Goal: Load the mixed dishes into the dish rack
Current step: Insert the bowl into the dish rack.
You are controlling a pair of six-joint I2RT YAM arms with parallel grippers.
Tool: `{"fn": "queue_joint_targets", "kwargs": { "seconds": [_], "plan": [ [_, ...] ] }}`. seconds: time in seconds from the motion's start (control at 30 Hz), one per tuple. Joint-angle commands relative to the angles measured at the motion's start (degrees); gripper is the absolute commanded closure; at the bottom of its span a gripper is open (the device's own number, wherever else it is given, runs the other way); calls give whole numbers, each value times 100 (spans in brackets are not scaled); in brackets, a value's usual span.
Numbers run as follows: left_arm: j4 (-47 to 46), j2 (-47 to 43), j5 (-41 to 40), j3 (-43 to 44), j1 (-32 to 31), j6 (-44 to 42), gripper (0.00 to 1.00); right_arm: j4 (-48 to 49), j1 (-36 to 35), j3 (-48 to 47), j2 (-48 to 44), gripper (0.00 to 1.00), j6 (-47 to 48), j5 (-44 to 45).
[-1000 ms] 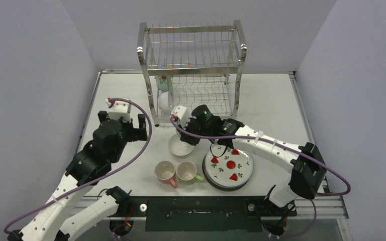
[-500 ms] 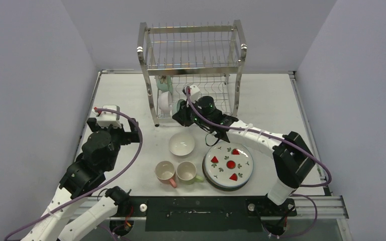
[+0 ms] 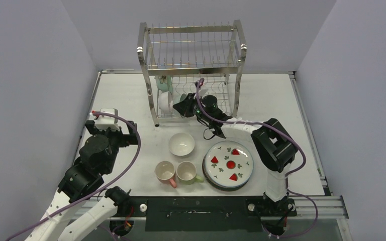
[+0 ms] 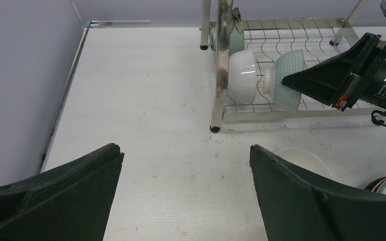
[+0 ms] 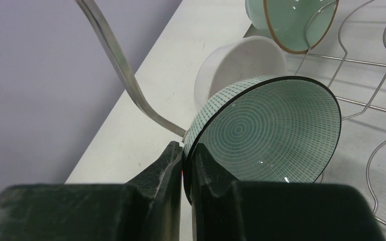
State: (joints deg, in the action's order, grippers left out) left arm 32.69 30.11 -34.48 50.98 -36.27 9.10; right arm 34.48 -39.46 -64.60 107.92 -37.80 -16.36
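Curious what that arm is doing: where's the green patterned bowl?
Wrist views show the patterned bowl pinched by its rim in the right gripper, on edge in the rack's lower tier, left end, beside a white bowl.

A robot lab cell: white table [image 3: 125, 90] boxed by bare lavender walls [image 3: 30, 75], 2 arms [image 3: 276, 150] bolted on.

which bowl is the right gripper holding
The mint-green dotted bowl with the dark rim, pinched by the right gripper; the white bowl beside it and the table bowl are not held.
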Motion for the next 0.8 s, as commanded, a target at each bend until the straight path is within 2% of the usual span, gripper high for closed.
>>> {"fn": "queue_joint_targets", "kwargs": {
  "seconds": [0.0,0.47,0.77],
  "plan": [
    [-374,-74,-22,0,7,-121,3,1488,184,-412,128,100,-507,-310],
    [-403,-118,-34,-27,-41,-215,3,2352,482,-974,1111,100,-1387,-677],
    [-412,-142,-52,-40,-64,-246,3,2428,534,-1099,1404,100,-1547,-781]
  ]
}}
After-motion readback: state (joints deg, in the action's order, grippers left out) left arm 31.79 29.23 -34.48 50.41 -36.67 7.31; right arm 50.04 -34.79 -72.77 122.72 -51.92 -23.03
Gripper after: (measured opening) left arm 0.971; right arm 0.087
